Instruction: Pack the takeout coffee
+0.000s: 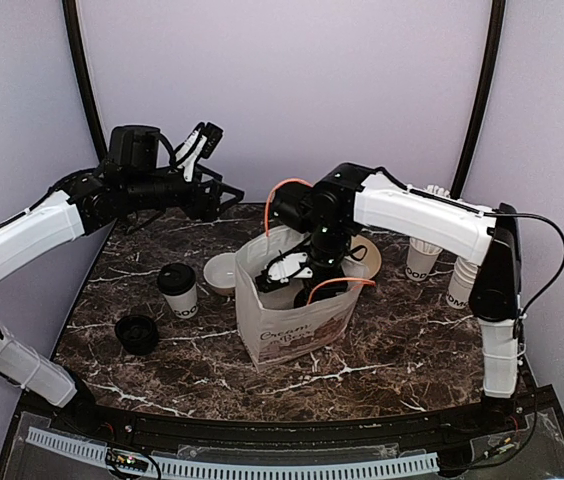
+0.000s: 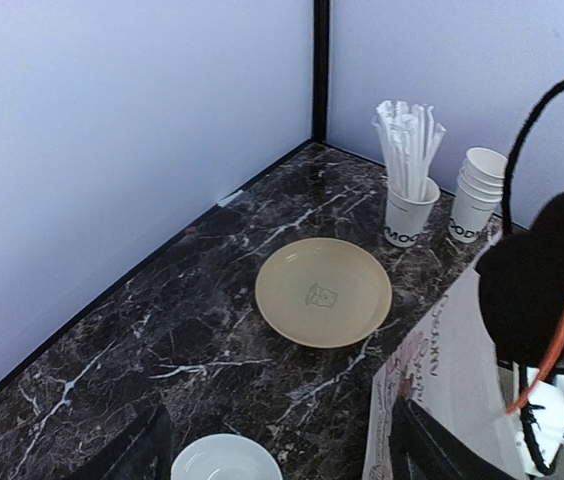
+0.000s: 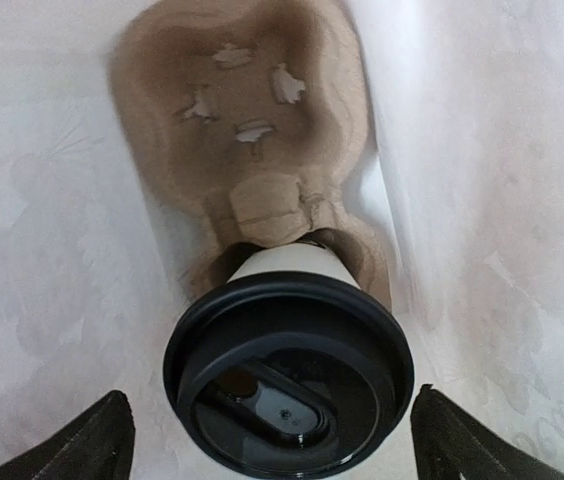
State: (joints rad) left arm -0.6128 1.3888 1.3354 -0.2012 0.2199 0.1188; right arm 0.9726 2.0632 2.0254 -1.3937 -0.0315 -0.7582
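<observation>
One down, one to go, by the look of it. A lidded cup [image 3: 287, 375] sits upright inside the white paper bag [image 1: 292, 325], seated in the near slot of a brown cardboard carrier [image 3: 242, 120]. The right end effector [image 3: 270, 430] is down in the bag mouth, fingers spread wide either side of the black lid and not gripping it as far as I can see, so I'd call that cup packed. The carrier's far slot is empty.

The other lidded cup [image 1: 177, 290] stands out on the bench [image 1: 392, 350], left of the bag. The left end effector [image 1: 224, 197] hovers at the back left, wide open with nothing in it, well apart from that cup. So roughly halfway: cup two has to go into the free slot.

Stuff around:
- a loose black lid [image 1: 137, 333] near that cup
- a white bowl [image 1: 222, 272] between cup and bag
- a tan plate [image 2: 322, 292] behind the bag
- a cup of white sticks [image 2: 407, 200] and a stack of lidless cups [image 2: 477, 195] at the back right

Main obstruction, I reckon, is the right arm itself plugging the bag opening, with the bag's orange handle [image 1: 347, 282] across the rim. The floppy bag walls won't help either.
</observation>
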